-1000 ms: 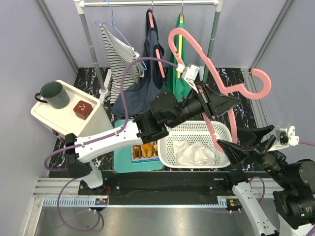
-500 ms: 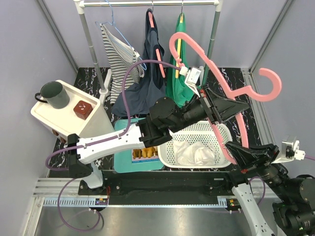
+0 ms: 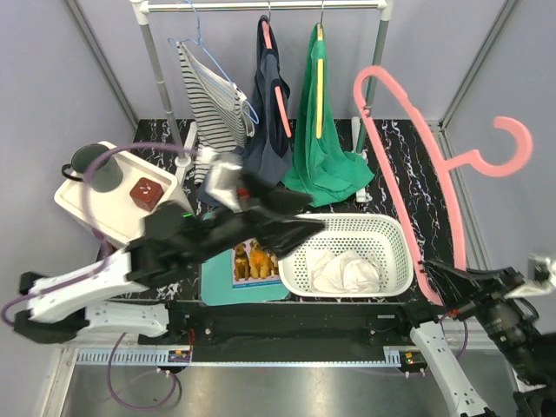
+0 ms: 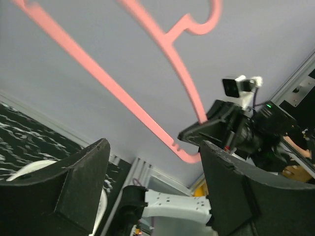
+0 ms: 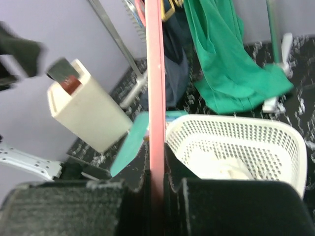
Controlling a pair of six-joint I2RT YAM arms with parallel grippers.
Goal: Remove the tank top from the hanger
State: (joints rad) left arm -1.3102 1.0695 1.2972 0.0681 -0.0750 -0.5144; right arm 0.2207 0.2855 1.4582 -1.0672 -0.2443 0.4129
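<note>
Black marbled table (image 3: 419, 193) carries a white basket (image 3: 391, 228), and the white tank top (image 3: 343, 271) lies crumpled inside it. It is soft and light, so pinch a fold if you lift it. Your right tool (image 5: 157, 184) is clamped on the bare, stiff pink hanger (image 5: 156, 88) right of the basket. Your left tool (image 4: 155, 147), left of the basket, gapes empty.

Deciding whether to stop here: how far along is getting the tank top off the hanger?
Looks done: the pink hanger is bare, and white cloth, likely the tank top, lies in the basket. In hand: the right gripper is shut on the hanger; the left gripper is open and empty. Left: perhaps setting the hanger down.
</note>
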